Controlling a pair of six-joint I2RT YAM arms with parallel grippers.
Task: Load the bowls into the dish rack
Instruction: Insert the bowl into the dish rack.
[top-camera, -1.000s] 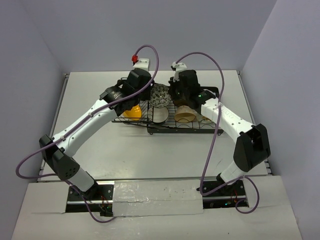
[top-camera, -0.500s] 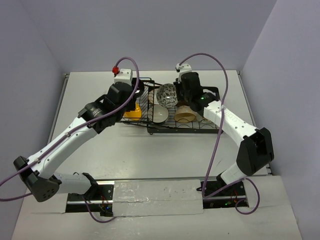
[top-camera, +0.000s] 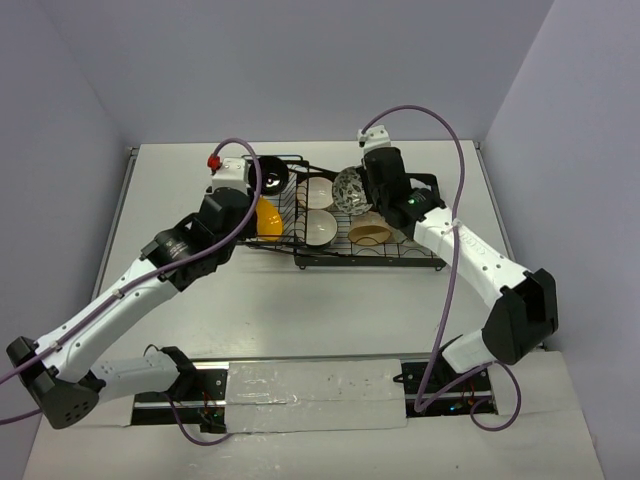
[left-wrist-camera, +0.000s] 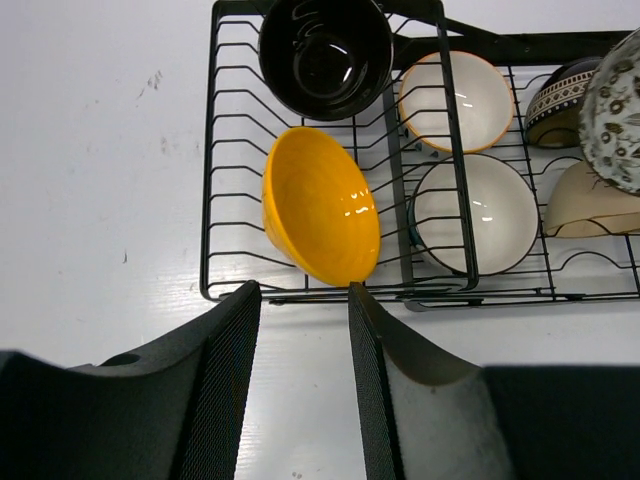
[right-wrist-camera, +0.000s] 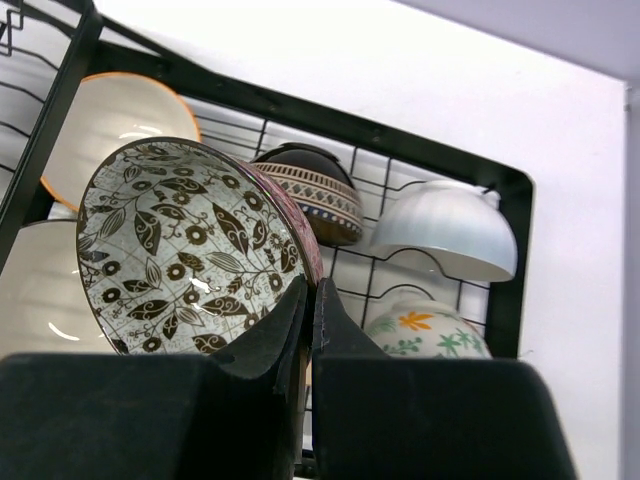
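Observation:
The black wire dish rack (top-camera: 372, 262) holds several bowls. In the left wrist view an orange-yellow bowl (left-wrist-camera: 320, 205) leans on edge in the slotted part of the dish rack (left-wrist-camera: 210, 150), below a black bowl (left-wrist-camera: 325, 55). Two white bowls (left-wrist-camera: 475, 215) sit to its right. My left gripper (left-wrist-camera: 300, 290) hangs open and empty just short of the rack's near rail. My right gripper (right-wrist-camera: 310, 290) is shut on the rim of a leaf-patterned bowl (right-wrist-camera: 190, 240), held tilted over the rack (right-wrist-camera: 300, 110). This patterned bowl (top-camera: 350, 188) also shows in the top view.
Under the held bowl sit a brown banded bowl (right-wrist-camera: 310, 195), an upturned white bowl (right-wrist-camera: 445, 235) and a floral bowl (right-wrist-camera: 425, 330). A tan bowl (top-camera: 370, 232) lies on its side. Bare white table (top-camera: 300, 310) stretches in front of the rack, with walls on three sides.
My left arm has drawn back toward the near left, leaving the orange-yellow bowl in the rack, and its jaws have widened a little. My right gripper has carried the patterned bowl rightward.

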